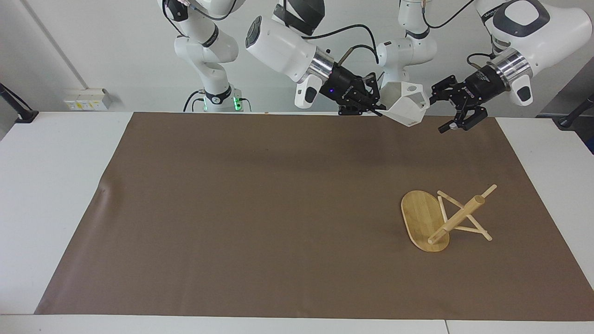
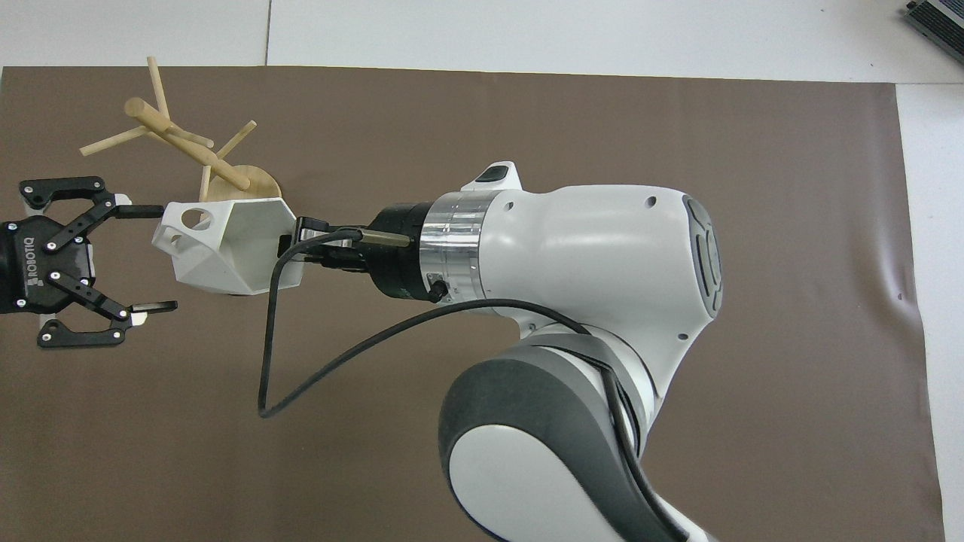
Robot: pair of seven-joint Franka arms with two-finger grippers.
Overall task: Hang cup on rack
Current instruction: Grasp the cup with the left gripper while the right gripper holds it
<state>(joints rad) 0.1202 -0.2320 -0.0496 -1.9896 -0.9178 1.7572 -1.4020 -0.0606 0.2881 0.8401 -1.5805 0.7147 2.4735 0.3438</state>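
Observation:
The white faceted cup (image 1: 408,105) hangs in the air over the brown mat, tilted, held at its rim by my right gripper (image 1: 378,110), which is shut on it. In the overhead view the cup (image 2: 226,248) covers part of the rack's base, and my right gripper (image 2: 300,245) holds its rim. My left gripper (image 1: 438,114) is open, level with the cup's handle end; one finger (image 2: 143,211) reaches next to the handle, and I cannot tell if it touches. The bamboo rack (image 1: 457,218) stands on the mat toward the left arm's end, apart from both grippers; its post (image 2: 181,139) shows in the overhead view.
The brown mat (image 1: 260,208) covers most of the white table (image 1: 51,185). A white socket strip (image 1: 86,98) sits by the wall at the right arm's end. The right arm's large links (image 2: 572,316) hide the middle of the mat in the overhead view.

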